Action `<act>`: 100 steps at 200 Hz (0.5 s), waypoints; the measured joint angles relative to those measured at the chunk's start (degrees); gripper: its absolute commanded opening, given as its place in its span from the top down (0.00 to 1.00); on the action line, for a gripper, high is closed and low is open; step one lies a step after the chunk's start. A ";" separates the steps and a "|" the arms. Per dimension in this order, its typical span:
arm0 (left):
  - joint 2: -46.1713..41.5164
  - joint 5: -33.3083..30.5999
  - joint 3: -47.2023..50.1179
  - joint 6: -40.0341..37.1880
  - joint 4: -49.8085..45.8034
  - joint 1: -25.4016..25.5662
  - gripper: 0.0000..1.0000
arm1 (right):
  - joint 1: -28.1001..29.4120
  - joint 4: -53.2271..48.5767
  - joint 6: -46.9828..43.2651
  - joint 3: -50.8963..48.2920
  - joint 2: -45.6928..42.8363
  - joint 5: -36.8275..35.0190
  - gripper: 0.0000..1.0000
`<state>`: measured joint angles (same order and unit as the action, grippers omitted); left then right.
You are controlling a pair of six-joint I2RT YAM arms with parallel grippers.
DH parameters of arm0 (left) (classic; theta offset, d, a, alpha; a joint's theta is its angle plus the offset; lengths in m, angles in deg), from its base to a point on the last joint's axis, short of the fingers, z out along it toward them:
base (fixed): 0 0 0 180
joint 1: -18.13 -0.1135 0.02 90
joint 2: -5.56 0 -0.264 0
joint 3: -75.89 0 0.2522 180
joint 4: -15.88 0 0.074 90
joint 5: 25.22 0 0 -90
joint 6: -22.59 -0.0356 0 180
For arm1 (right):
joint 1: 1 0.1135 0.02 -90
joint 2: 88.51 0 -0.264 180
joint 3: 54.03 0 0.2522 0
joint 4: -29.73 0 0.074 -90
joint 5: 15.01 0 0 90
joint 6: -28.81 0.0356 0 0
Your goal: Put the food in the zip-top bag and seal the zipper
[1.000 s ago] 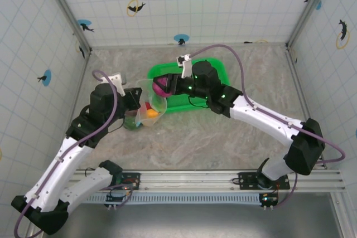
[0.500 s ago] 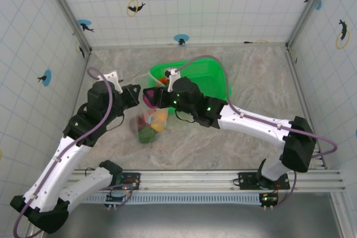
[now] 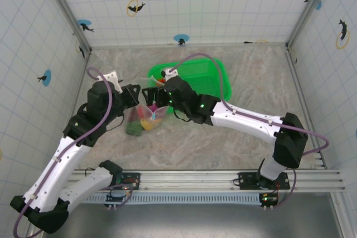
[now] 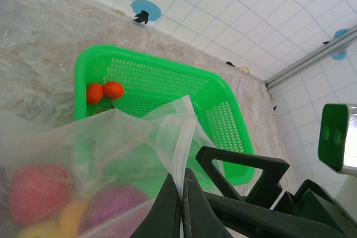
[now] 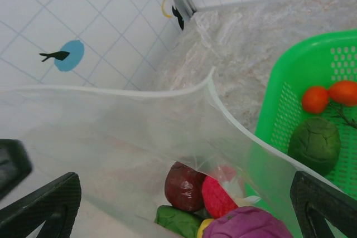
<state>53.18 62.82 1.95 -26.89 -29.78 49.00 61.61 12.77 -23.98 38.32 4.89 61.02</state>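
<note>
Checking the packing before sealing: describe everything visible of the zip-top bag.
The zip-top bag is clear, crinkly plastic with a pale zipper strip along its rim. Its mouth gapes open; the left gripper, shut on that rim, holds it up. Inside lie toy foods: maroon, red, dark green, purple, yellow. It hangs beside the green basket, the open right gripper over its mouth.

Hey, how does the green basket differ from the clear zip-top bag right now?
The basket is opaque bright green with perforated walls; the zip-top bag is clear and crinkly. The basket sits on the table; the left gripper pinches the bag's edge. The basket shows an orange pair and a dark green piece; the bag holds more. Both contain toy food.
</note>
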 measured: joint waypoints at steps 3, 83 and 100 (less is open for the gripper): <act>0.00 -0.02 0.00 0.00 0.00 0.00 1.00 | 0.00 -0.04 -0.24 0.13 0.00 0.07 0.01; -1.95 -3.69 0.13 -2.19 -1.53 0.00 1.00 | -5.92 -1.07 -8.83 -1.09 -7.45 2.60 0.09; -2.69 -4.28 0.15 -2.78 -2.03 0.00 1.00 | -11.43 -3.85 -9.68 -1.01 -8.52 3.48 0.11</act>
<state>50.49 58.54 2.10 -29.67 -31.81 49.00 50.18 8.92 -33.66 37.31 -3.63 64.49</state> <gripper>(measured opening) 0.042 0.900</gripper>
